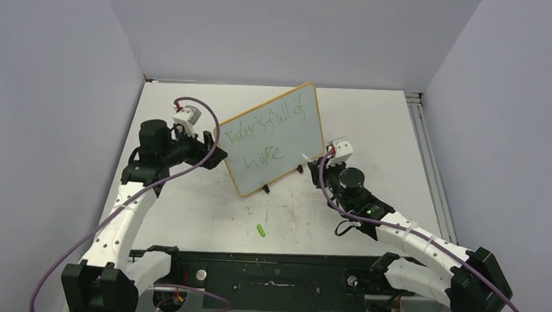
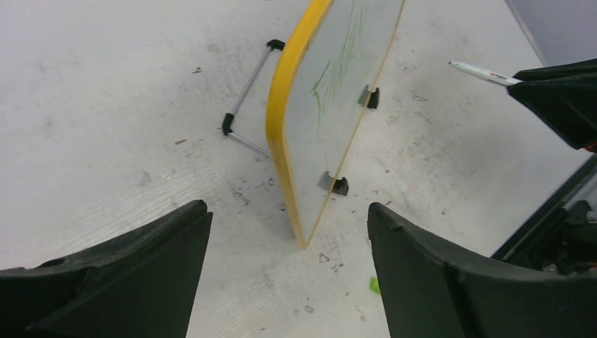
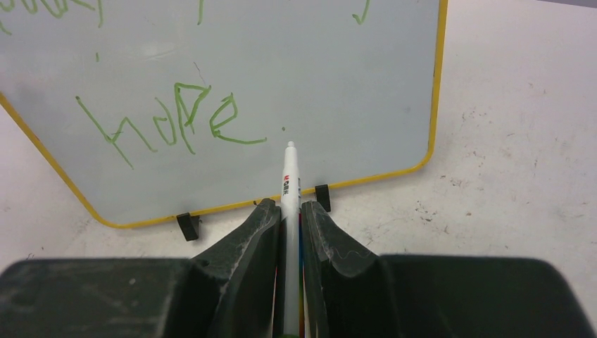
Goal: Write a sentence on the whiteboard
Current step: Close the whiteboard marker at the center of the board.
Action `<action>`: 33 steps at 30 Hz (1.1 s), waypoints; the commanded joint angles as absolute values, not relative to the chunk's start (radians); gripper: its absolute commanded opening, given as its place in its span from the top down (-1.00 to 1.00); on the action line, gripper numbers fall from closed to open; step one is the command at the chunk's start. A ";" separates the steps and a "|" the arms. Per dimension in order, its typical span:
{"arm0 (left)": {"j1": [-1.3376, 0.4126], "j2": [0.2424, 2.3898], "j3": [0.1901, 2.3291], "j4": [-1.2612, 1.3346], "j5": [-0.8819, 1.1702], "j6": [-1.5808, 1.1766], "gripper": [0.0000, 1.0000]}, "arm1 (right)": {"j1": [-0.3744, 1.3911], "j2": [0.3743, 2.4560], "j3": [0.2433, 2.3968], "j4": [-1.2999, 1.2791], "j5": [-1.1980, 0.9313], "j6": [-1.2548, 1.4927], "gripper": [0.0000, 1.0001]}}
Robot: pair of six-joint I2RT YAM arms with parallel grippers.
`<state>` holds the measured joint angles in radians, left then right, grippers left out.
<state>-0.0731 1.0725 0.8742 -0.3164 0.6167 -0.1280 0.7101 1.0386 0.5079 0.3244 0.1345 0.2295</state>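
The whiteboard (image 1: 299,132) stands tilted on its two black clip feet (image 3: 188,226), yellow frame around it. The sentence (image 1: 264,127) is in green, in two lines, ending in "hope" (image 3: 169,123). My right gripper (image 3: 287,208) is shut on a white marker (image 3: 289,176); the tip points at the board just right of "hope", a little off its surface. My left gripper (image 2: 288,218) is open at the board's left edge (image 2: 285,120), which stands ahead of the gap between the fingers, touching neither.
A small green cap (image 1: 261,230) lies on the scuffed white tabletop in front of the board. A wire stand (image 2: 246,98) props the board from behind. Grey walls close in the table on three sides.
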 commanded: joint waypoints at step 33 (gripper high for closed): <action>-1.207 1.156 0.800 -0.343 -0.213 -0.696 -0.57 | 0.788 0.714 0.578 -0.097 0.232 0.392 0.73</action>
